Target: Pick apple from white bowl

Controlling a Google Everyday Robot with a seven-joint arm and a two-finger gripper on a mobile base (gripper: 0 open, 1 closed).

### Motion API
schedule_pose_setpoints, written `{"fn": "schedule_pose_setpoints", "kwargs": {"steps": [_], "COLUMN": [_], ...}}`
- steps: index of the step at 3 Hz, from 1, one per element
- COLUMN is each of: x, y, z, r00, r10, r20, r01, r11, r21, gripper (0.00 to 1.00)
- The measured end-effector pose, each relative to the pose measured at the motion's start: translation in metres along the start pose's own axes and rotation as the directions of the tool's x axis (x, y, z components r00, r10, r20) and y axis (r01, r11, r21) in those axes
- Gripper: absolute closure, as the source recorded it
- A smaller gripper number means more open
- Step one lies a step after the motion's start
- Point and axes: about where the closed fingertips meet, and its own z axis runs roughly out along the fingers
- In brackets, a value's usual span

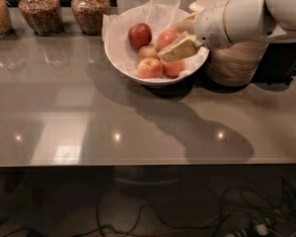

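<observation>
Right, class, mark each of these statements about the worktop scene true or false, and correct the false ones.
1. The white bowl holds several apples. True.
2. The gripper is over the bowl's right side. True.
3. The bowl is lined with blue cloth. False: the lining is white paper.
4. The jars stand in front of the bowl. False: they stand further back, to its left in the picture.
5. One apple lies on the table. False: all are in the bowl.
</observation>
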Motion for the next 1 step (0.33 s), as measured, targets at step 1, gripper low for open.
{"fn": "schedule_pose_setpoints", "kwargs": {"steps": [1], "x": [0.0106], "y": [0.0250], "z": [-0.0409], "r00": [0.999], "r10": [-0.010], "r20": [-0.034], "r01": [0.007], "r11": [0.9980], "r21": [-0.063], "gripper": [1.00]}}
